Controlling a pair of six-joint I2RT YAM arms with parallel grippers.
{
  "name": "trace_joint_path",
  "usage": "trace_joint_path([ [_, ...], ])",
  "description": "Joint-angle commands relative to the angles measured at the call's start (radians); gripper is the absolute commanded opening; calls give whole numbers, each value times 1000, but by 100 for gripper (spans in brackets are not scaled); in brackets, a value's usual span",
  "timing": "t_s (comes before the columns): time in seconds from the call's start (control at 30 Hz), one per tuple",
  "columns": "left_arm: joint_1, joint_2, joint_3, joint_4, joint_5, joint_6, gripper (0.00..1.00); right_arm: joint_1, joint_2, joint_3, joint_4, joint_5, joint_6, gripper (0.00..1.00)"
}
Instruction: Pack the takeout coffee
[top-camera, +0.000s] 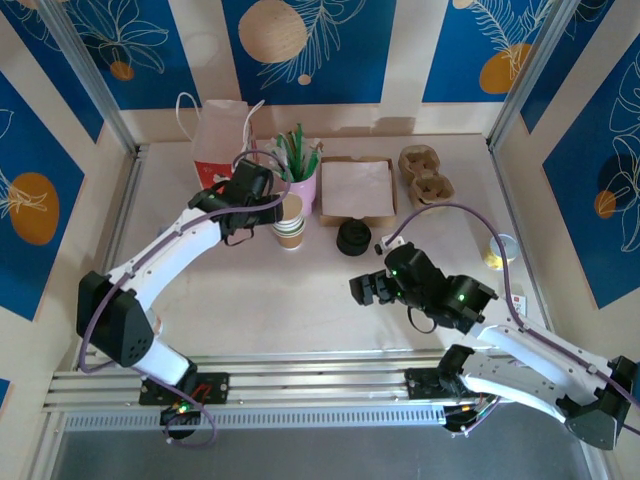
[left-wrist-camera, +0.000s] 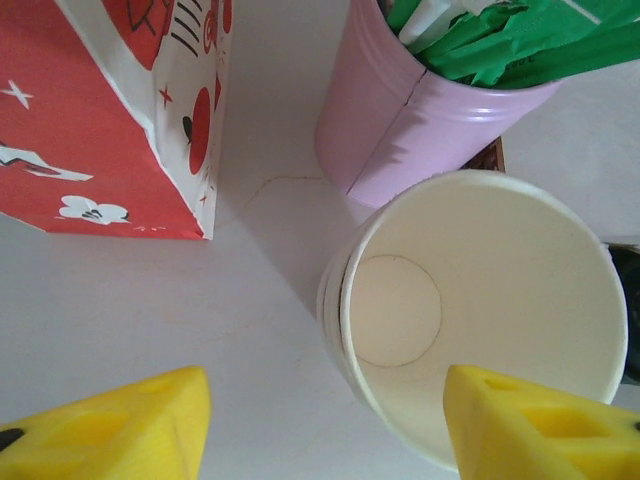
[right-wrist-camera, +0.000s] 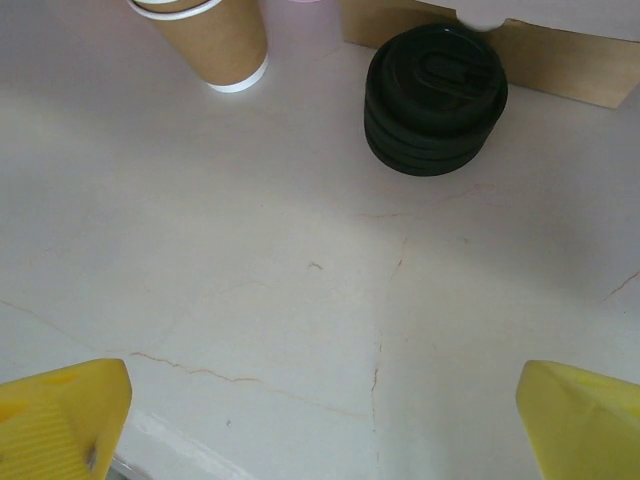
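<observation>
Now, left gripper (top-camera: 268, 200): hovering right over the cups, yellow fingers (left-wrist-camera: 110, 425) apart at a middling gap, nothing held.
Left wrist close-up: one fingertip sits off the cup's left side over bare table, the other overlaps the near rim on the right. No squeeze on it.
Stack of paper coffee cups (top-camera: 290, 222): upright, brown with white rims, nested, top one empty. It stands just in front of the pink holder, and we're looking straight down inside (left-wrist-camera: 480, 320).
Pink holder (top-camera: 298, 170): upright, stuffed with green sticks, touching or almost touching the cups.
Paper bag (top-camera: 222, 140): red and white, standing at the back left, just beside the left gripper.
Right gripper (top-camera: 366, 289): jaws spread wide, empty, high over bare table (top-camera: 300, 300) near the middle.
Stack of black lids (top-camera: 353, 238): ahead of the right gripper, apart from it, just right of the cups and in front of the box.
Cardboard box (top-camera: 356, 192): back centre, pale napkins inside.
Pulp cup carriers (top-camera: 426, 175): back right, beside the box.
</observation>
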Motion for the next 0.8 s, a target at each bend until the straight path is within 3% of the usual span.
trace_joint_path([
  [0.0,-10,34,44,-32,-18,-13,59,31,-16,1,-33,45,21,99],
  [0.17,-10,83,81,-42,-5,-21,47,61,-15,13,-55,66,29,99],
  [0.77,-11,147,138,-69,-6,-24,21,122,-14,32,-91,105,39,99],
])
